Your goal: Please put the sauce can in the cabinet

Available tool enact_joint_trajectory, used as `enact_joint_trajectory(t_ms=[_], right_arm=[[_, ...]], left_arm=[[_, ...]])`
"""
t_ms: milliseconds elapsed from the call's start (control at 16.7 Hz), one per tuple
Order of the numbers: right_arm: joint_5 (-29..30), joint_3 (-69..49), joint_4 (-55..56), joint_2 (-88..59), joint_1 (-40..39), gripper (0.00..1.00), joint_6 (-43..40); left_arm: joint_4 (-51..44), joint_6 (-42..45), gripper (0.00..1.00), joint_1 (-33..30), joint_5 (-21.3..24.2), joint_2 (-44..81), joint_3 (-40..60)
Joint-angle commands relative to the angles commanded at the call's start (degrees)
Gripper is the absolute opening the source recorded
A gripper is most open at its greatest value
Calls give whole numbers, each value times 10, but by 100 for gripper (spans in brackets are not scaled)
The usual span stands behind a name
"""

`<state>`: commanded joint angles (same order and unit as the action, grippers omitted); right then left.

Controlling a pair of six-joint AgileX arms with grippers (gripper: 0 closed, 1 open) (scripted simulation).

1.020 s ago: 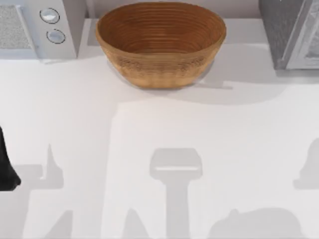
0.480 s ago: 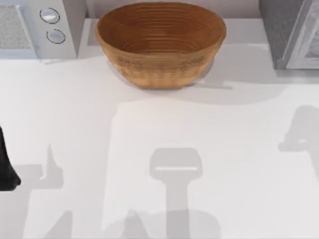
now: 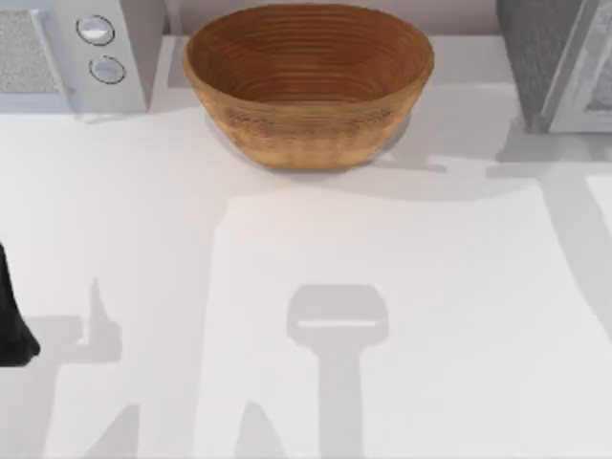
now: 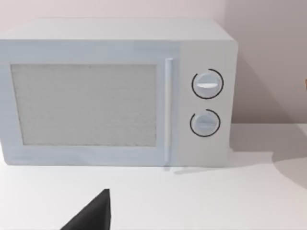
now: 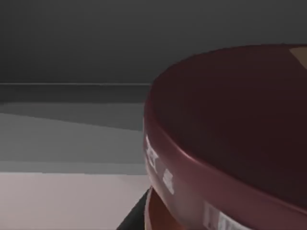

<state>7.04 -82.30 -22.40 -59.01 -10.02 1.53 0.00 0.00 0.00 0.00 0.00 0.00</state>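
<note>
The sauce can (image 5: 230, 139) sat right up against the right wrist camera, dark shaded grey surfaces behind it; whether the right fingers gripped it, I could not tell. The left arm (image 3: 11, 316) stayed parked at the counter's (image 3: 287, 239) left edge, its fingers' state also unclear.

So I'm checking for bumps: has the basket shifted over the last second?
No. The basket sits the same between the microwave and cabinet.

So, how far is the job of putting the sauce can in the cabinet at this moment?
Looks done: the sauce can is off the open table, its maroon lid close before the right wrist camera. In hand: carrying it, apparently. Left: getting it into the cabinet at the table's far right. The left arm is parked at the left edge.
</note>
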Motion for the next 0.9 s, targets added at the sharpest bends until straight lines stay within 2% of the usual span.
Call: enact_joint_trajectory(t_ms=[180,360,900], right_arm=[[19,-136,-35,-93,-9,0,-1],[37,-218,-61,-158,-10,0,-4],[44,-250,-71,-191,-7,0,-4]], left_arm=[[0,0,100,0,0,0,0],[0,0,100,0,0,0,0],[0,0,100,0,0,0,0]])
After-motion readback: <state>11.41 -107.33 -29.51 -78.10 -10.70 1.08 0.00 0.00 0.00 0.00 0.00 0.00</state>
